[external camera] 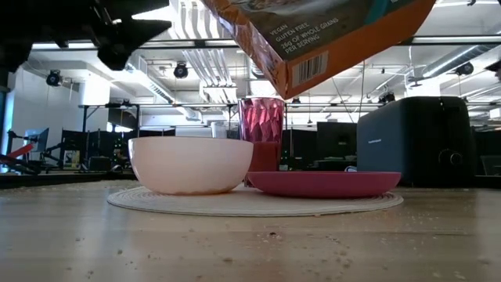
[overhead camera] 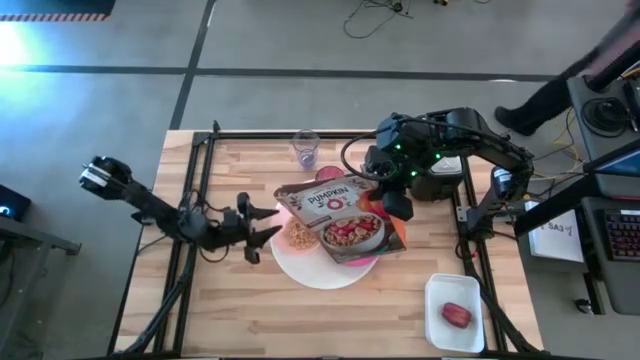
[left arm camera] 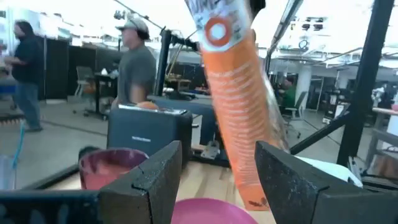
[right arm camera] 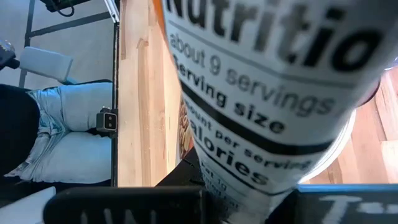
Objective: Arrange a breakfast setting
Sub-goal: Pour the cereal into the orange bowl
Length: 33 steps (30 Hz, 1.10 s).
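The right gripper is clamped on the cereal box, tilted above the pale pink bowl, probably for pouring; the left gripper waits beside it, open and empty.

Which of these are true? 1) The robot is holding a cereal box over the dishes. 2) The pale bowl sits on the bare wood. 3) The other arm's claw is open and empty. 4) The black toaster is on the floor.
1) True: the right gripper holds the cereal box tilted in the air above the dishes.
2) False: the pale pink bowl stands on the large white placemat, beside the magenta plate.
3) True: the left gripper is open, holding nothing.
4) False: the black toaster stands on the table.
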Available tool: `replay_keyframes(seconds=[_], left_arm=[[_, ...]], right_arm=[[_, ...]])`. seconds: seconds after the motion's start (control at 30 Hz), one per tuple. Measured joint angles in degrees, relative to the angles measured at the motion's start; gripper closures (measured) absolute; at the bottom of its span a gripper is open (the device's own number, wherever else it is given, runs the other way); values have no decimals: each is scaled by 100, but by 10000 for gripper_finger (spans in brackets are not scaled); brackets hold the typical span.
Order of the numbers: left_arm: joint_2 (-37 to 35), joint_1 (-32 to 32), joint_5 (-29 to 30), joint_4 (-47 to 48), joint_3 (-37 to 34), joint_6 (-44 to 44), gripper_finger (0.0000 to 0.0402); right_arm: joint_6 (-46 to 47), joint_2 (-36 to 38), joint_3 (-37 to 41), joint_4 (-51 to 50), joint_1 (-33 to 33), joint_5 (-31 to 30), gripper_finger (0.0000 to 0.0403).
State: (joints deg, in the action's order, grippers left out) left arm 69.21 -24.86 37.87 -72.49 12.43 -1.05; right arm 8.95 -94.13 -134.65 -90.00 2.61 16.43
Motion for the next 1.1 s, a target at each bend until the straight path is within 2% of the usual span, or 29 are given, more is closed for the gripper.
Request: replay_keyframes(seconds=[0.13,0.3,0.47,0.8,1.1], left_arm=[[263,206,-557,-10,183,107,214],[456,228,-654,-42,485,-576,214],[568,353,-1033,30,760,-768,212],[819,541,-1045,151,1165,-964,210],[811,549,-910,398,975,-681,209]], right_arm=[[-90,-2,0,-1,0,1,394],[-220,-7,-2,0,0,0,394],[-421,-7,-2,0,0,2,394],[-882,-17,0,-11,0,46,394],[-1288,10,7,15,0,46,394]])
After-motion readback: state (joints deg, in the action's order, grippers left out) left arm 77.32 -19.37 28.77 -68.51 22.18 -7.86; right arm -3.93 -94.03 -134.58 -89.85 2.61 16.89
